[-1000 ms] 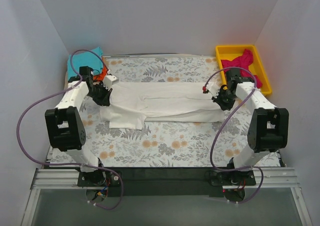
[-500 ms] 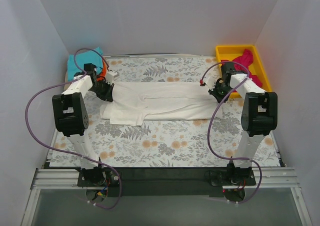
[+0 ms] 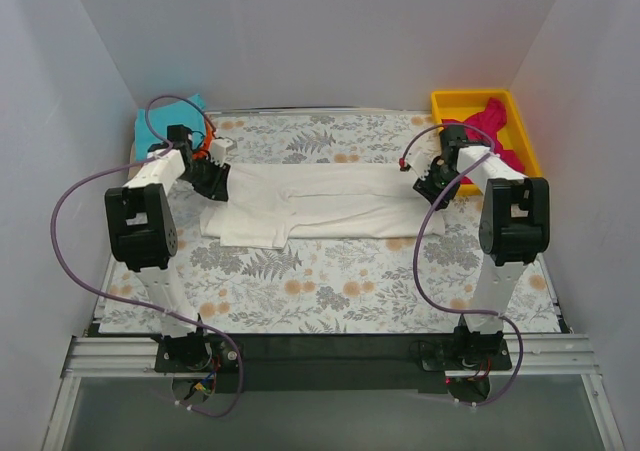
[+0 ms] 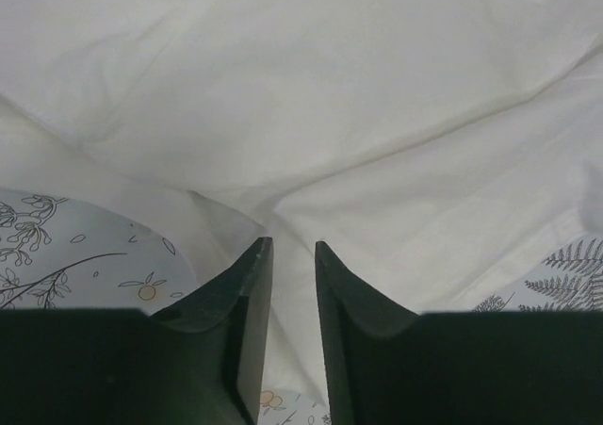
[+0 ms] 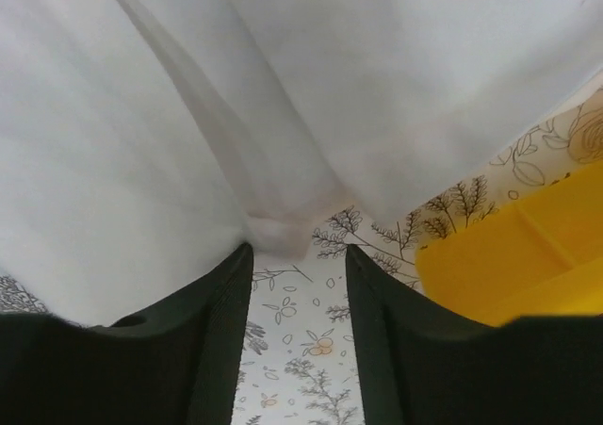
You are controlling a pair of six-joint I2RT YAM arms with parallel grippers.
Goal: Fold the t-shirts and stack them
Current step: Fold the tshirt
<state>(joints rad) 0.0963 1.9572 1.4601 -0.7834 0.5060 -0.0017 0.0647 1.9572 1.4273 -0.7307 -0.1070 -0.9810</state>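
Observation:
The cream-white t-shirt [image 3: 320, 203] lies spread lengthwise across the floral table cloth, with a folded flap at its near left. My left gripper [image 3: 214, 179] is at its left end. In the left wrist view, its jaws [image 4: 292, 246] stand a narrow gap apart over flat white cloth [image 4: 330, 95]. My right gripper [image 3: 435, 185] is at the shirt's right end. It is open [image 5: 300, 251], with a bunched shirt edge [image 5: 278, 227] just past its tips and bare table cloth between the jaws. The teal t-shirt [image 3: 160, 121] and orange t-shirt [image 3: 203, 149] lie at the far left. The magenta-pink t-shirt [image 3: 490, 121] is in the bin.
A yellow bin [image 3: 470, 98] stands at the far right corner and also shows in the right wrist view [image 5: 513, 255]. Purple cables loop from both arms. White walls close in the table on three sides.
Both arms have swung toward the far side, carrying the shirt's ends a little farther back. The shirt now lies narrower and flatter. The right jaws stand open off the cloth edge.

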